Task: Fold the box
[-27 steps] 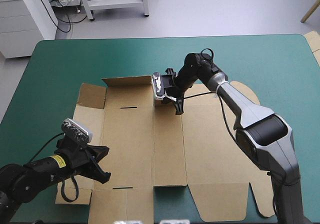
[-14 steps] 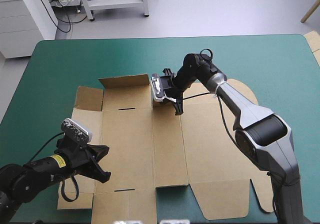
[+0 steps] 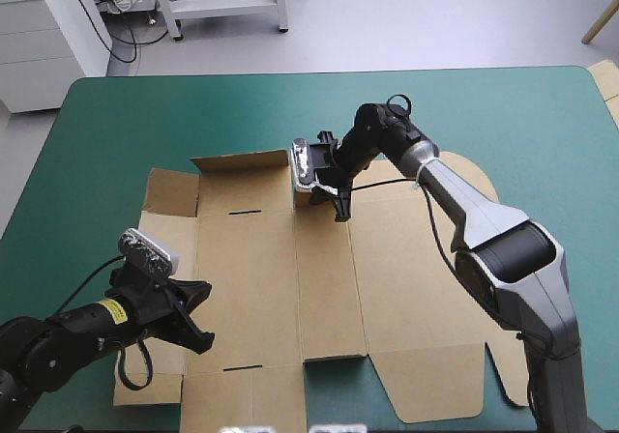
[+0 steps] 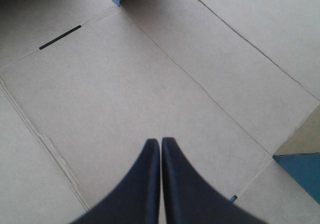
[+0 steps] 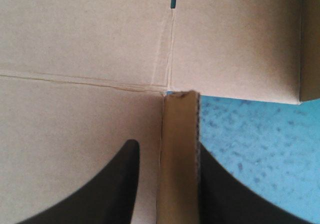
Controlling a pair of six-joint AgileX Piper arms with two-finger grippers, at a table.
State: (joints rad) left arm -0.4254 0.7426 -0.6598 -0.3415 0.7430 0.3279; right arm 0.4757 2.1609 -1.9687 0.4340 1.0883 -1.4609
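The flat brown cardboard box sheet (image 3: 261, 278) lies centred on the teal-green surface (image 3: 116, 124). The right end effector (image 5: 165, 144) releases its far flap (image 3: 242, 162). The left end effector (image 4: 160, 141), fingers together, hovers over a near panel. Next, we judge, the right one moves away from the raised flap.

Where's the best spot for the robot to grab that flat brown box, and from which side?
Probably a thin outer edge: the far-left corner flap, approached from the left edge of the table. The box lies flat, so only edges can be pinched, as the right gripper did on the raised far flap.
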